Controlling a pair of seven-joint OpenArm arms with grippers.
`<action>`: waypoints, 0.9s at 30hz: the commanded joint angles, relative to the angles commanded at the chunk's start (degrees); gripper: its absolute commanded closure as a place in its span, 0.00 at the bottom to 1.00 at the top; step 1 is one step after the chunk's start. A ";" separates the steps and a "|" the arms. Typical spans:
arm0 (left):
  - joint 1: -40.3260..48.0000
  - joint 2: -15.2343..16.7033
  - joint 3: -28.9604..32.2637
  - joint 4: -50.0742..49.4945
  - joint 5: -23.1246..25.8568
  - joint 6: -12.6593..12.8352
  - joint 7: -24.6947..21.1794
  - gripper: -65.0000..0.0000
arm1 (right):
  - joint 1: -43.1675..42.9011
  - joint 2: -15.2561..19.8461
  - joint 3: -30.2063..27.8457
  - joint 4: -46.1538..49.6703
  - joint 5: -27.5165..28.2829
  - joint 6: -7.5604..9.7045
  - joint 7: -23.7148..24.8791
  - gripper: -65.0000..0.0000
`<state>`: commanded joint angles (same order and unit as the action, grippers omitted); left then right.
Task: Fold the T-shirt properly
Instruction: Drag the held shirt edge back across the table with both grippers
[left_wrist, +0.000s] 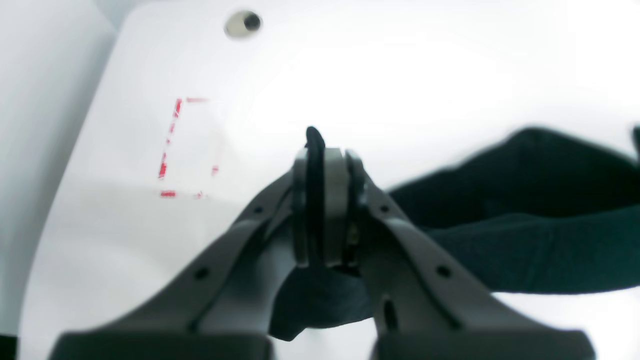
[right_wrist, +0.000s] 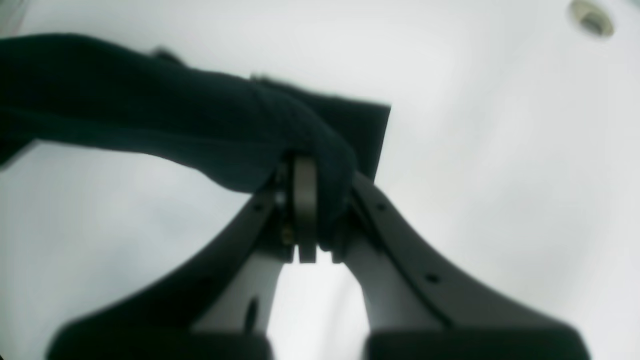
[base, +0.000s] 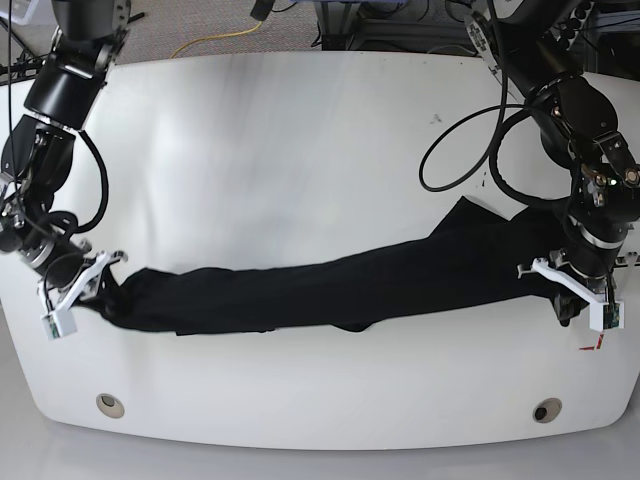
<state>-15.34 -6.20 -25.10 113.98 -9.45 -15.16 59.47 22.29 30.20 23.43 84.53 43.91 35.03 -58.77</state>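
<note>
On the white table (base: 300, 110), the black T-shirt (base: 330, 280) lies stretched between both arms; the left gripper (left_wrist: 325, 200) and right gripper (right_wrist: 305, 210) each pinch its cloth tight.

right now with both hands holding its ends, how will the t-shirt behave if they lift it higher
Likely floppy: the T-shirt stretches between the left hand and right hand as a creased, uneven band, so its middle should sag. It probably drags rather than slides cleanly, since its middle seems to rest on the table. It looks bunched in each grip, so a layer might slip out.
</note>
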 joint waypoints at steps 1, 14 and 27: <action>-0.79 0.00 0.62 0.09 -0.09 0.26 0.00 1.00 | 1.76 0.70 -0.88 -1.23 0.00 -0.09 0.00 1.00; -16.26 -4.13 1.58 0.18 -0.09 0.35 0.26 1.00 | 26.20 6.24 -13.89 -9.93 0.00 -0.53 0.00 1.00; -38.15 -12.31 6.59 -1.23 -0.18 0.26 5.19 0.99 | 47.03 6.33 -25.32 -15.30 0.00 -0.62 0.00 1.00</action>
<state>-53.49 -18.51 -18.51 112.75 -9.63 -14.90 64.66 69.32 36.53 -1.89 69.23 43.91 34.42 -58.77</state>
